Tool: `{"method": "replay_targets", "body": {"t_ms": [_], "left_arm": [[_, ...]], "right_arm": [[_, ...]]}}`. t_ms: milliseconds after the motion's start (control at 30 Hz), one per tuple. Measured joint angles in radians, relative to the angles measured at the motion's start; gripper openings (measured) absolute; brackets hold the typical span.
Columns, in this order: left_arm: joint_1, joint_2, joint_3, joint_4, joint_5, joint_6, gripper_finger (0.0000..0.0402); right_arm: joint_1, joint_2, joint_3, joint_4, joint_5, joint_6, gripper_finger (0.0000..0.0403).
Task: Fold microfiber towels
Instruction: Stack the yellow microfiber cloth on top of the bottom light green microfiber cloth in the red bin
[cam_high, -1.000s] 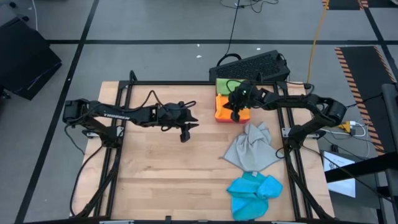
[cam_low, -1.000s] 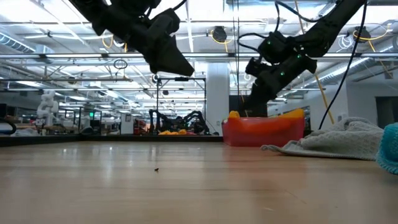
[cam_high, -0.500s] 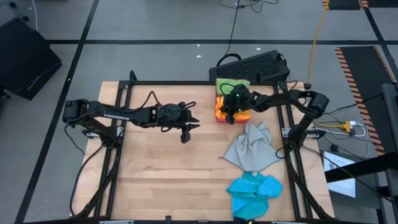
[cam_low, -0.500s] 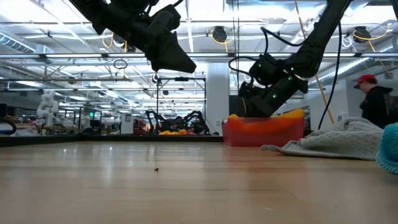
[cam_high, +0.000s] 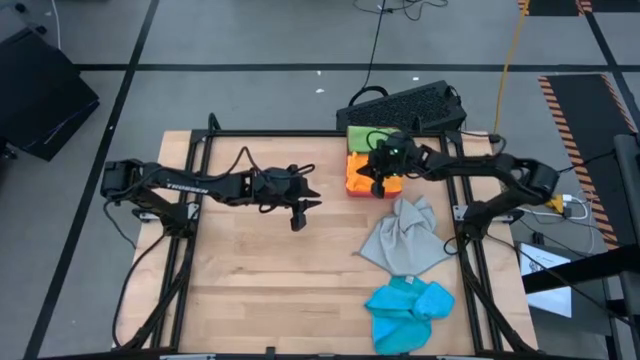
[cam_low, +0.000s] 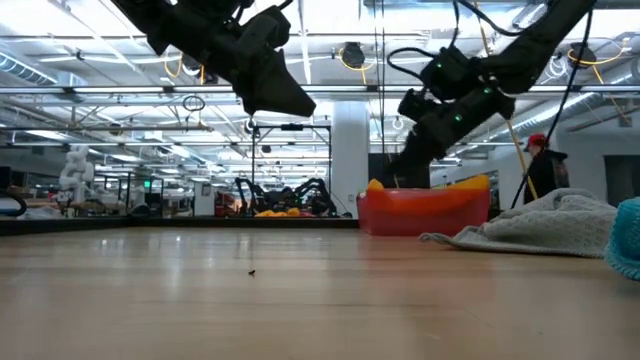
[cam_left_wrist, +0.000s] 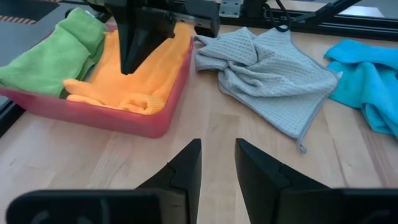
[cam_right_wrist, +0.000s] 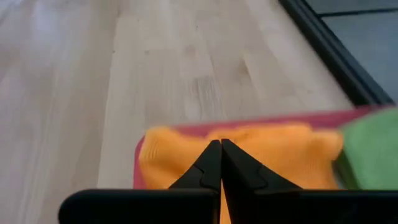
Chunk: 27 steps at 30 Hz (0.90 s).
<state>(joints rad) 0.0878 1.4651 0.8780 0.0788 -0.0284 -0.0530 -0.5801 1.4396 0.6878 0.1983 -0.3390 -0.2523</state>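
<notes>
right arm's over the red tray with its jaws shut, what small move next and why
Probably open the jaws, then lower onto the orange towel. The right gripper hangs shut above that towel in the tray, holding nothing, so it cannot pick up the cloth as it is. The left gripper waits over bare table, jaws slightly apart.

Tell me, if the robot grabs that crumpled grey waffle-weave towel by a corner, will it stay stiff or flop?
The crumpled grey waffle-weave towel would probably flop and hang down, since it already lies in soft folds. It looks light, being thin cloth. Pushed, it would likely bunch up rather than slide neatly on the wooden table.
</notes>
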Motion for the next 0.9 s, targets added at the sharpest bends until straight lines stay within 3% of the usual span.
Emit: {"method": "replay_targets", "body": {"t_ms": [367, 700, 900], "left_arm": [[-0.012, 0.000, 0.000, 0.002, 0.000, -0.001, 0.0097], [-0.014, 0.000, 0.001, 0.028, 0.000, -0.001, 0.0097], [-0.024, 0.000, 0.001, 0.028, 0.000, 0.002, 0.0097]], "right_arm": [[-0.009, -0.086, -0.154, -0.030, 0.235, -0.004, 0.0000], [-0.005, -0.008, -0.151, 0.024, 0.239, 0.000, 0.0000], [0.023, -0.115, -0.006, -0.240, 0.240, -0.015, 0.0000]]}}
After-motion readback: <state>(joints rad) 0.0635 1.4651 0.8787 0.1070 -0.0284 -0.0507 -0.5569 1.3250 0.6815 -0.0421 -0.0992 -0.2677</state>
